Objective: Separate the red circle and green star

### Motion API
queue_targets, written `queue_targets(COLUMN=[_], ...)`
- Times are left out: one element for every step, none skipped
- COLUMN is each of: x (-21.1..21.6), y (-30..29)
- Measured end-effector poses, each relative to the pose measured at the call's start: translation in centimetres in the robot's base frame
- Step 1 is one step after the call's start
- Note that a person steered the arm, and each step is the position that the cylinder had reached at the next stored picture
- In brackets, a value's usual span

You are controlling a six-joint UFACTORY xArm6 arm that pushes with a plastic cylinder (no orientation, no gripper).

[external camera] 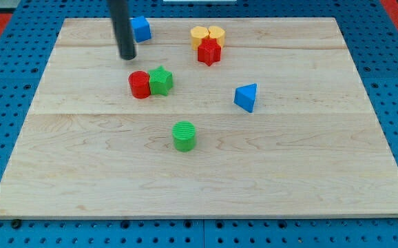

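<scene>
Two blocks matter to us here: the red circle [139,85] and the green star [161,80], touching side by side left of the frame's centre on the wooden board [309,186]. My tip [127,56] sits just above and left of the red circle, apart from it; it is a bare rod that grips nothing. We judge both blocks light, rigid and quick to slide, so we would push at the seam between them or squarely on one outer side, since an off-centre push may spin them.

lab bench | wooden board [206,179] | blue pegboard base [6,76]
</scene>
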State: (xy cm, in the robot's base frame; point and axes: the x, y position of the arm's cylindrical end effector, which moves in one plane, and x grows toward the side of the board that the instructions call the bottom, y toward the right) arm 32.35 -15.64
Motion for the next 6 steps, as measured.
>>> queue_targets(x=[5.5, 9.7, 9.7, 8.7, 8.4, 8.4], y=[-2.8, 0.1, 6.2, 6.9, 3.9, 2.4])
